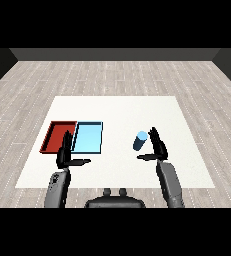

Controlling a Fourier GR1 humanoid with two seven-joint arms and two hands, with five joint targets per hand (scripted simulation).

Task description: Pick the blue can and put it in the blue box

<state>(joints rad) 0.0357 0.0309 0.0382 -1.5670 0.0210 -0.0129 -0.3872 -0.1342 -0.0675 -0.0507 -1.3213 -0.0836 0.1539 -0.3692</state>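
Observation:
A light blue can [140,140] stands on the white table [117,107], right of centre. My right hand [157,146] is just to its right with fingers straight and thumb stretched out below the can; the can sits beside the palm, not gripped. The light blue tray [88,137] lies left of centre, with nothing in it. My left hand [66,154] is open over the near edge where the two trays meet, its thumb pointing right.
A red tray [56,136] lies against the blue tray's left side, partly hidden by my left fingers. White table surface stretches between the trays and the can, and beyond them to the far edge.

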